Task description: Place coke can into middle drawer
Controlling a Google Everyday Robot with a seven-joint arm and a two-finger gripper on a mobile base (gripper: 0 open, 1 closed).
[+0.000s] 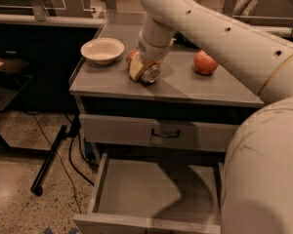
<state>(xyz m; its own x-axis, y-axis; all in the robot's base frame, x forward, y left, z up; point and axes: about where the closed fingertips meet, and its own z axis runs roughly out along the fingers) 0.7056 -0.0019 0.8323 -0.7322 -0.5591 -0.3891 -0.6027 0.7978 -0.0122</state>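
Observation:
The coke can [152, 74] lies on its side on the grey countertop [195, 87], its shiny silver end facing me and a bit of red showing behind. My gripper [142, 71] reaches down from the big white arm and is closed around the can, with a yellowish finger pad [136, 69] pressed against the can's left side. The can still rests on the countertop. The middle drawer [136, 189] is pulled open below, and its bare grey floor has nothing on it. The arm's lower body hides the drawer's right part.
A white bowl [102, 50] stands left of the can. A red apple [205, 63] sits to its right. A closed drawer front with a black handle [165, 133] is above the open drawer. A black pole and cables [51, 157] lie on the floor at left.

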